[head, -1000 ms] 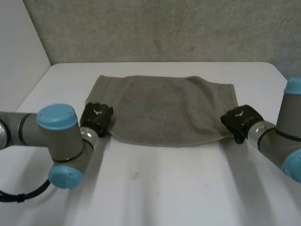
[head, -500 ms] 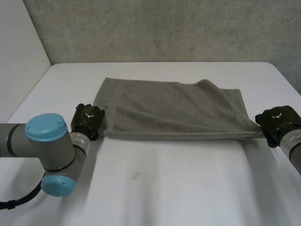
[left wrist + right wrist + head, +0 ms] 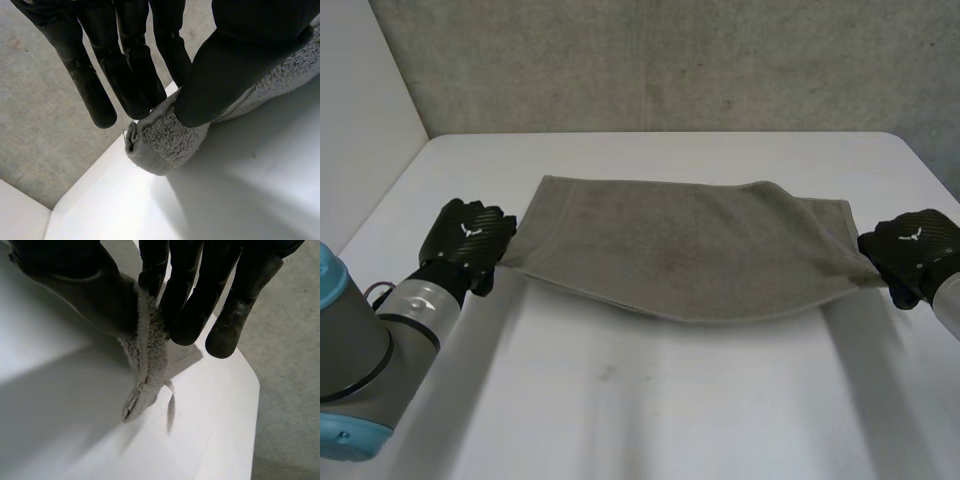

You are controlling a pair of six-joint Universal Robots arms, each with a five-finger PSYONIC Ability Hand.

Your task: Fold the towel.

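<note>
A grey towel (image 3: 690, 250) is stretched between my two hands and sags in the middle above the white table (image 3: 650, 410). My left hand (image 3: 467, 240) holds the towel's left end; in the left wrist view its thumb (image 3: 225, 70) presses the towel (image 3: 165, 140) against the fingers (image 3: 135, 75). At the towel's right end is my right hand (image 3: 910, 245). In the right wrist view its thumb (image 3: 80, 285) and fingers (image 3: 185, 305) pinch the bunched towel (image 3: 145, 365), whose corner hangs below them.
A grey wall (image 3: 660, 60) runs behind the table's far edge. A pale wall (image 3: 360, 110) stands at the left. Bare table lies in front of the towel.
Both hands have moved apart and outward, pulling the already held, spread towel wider, with its front edge lifted off the table.
</note>
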